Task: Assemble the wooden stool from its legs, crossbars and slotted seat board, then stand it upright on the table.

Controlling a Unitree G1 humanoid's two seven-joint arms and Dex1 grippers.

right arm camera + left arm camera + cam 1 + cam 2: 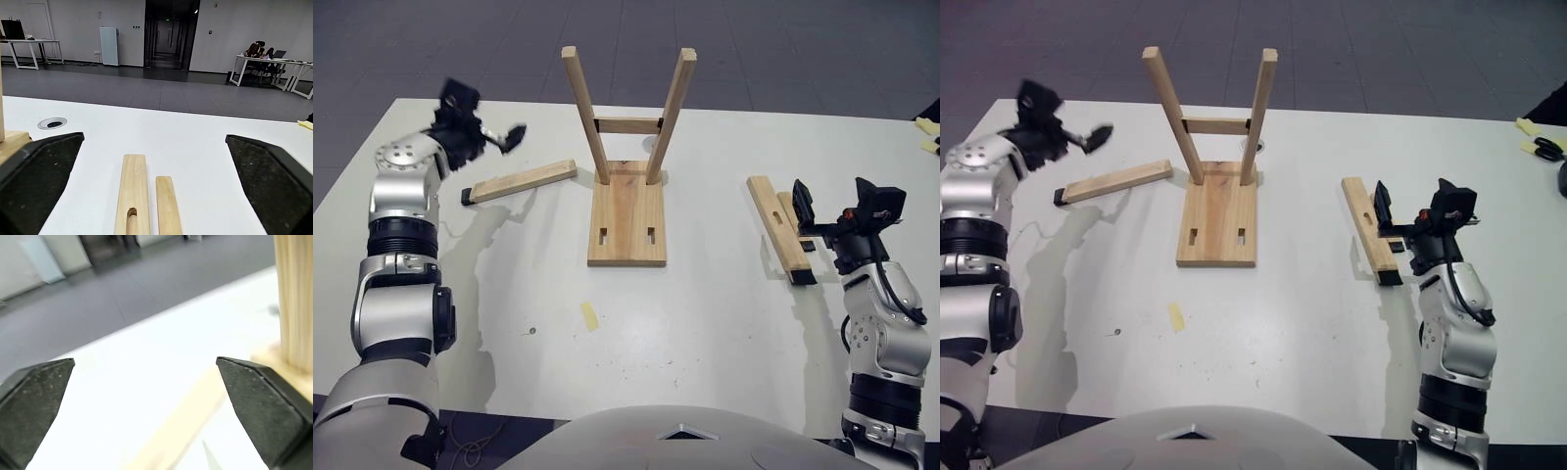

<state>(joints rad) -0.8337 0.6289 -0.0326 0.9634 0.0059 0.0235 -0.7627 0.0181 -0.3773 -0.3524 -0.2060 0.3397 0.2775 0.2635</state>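
The slotted seat board lies flat mid-table. Two legs stand up from its far end, joined by a crossbar. A loose leg with a dark tip lies to its left. My left gripper moves fast, open, well above the table near that leg, and the leg shows blurred between its fingers. To the right lie another slotted leg and a short crossbar side by side. My right gripper is open, well above the table at their near end.
A small yellow tape scrap lies on the white table in front of the seat board. Yellow bits and a dark tool sit at the far right edge. A round cable port is set in the tabletop behind the stool.
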